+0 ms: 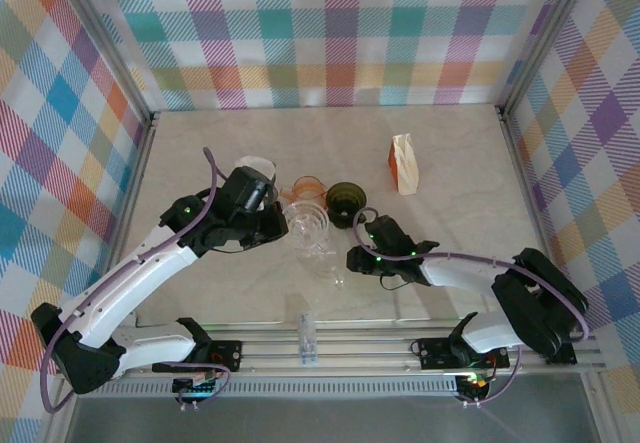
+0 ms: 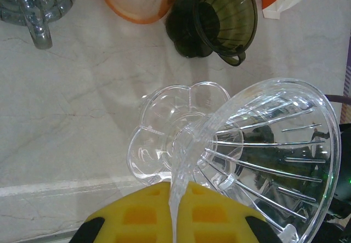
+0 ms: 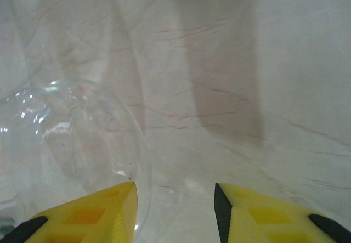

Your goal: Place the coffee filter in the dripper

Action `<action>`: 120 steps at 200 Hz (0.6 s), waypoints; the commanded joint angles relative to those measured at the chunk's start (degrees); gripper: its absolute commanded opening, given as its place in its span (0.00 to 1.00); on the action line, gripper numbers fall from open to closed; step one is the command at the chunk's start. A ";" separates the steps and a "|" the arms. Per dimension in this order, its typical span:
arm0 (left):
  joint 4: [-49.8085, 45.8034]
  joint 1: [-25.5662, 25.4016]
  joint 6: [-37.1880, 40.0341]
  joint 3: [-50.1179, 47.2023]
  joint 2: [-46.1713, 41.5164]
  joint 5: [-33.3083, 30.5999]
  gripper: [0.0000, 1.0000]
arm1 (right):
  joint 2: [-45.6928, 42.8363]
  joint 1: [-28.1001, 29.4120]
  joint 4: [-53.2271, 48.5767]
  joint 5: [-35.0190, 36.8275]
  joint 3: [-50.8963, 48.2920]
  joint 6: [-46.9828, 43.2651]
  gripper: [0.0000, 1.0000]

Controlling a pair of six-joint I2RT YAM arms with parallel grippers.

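L tool (image 2: 174,192) pinching clear ribbed dripper (image 2: 274,144), tipped

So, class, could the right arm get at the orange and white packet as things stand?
Probably yes. The packet stands alone on bare table beyond the right tool, which is open. The dark green dripper sits left of that path, not across it.
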 commanded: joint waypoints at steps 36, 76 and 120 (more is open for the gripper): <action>0.75 0.82 1.95 -2.07 -0.49 2.80 0.00 | 1.09 2.90 1.81 4.32 2.43 2.56 0.50; 3.21 0.74 1.75 -4.10 2.35 5.96 0.00 | -10.21 2.84 -7.96 13.14 -0.46 1.29 0.64; 7.13 0.66 0.89 -5.33 5.37 7.81 0.00 | -21.92 2.82 -15.64 15.84 -4.29 1.66 0.73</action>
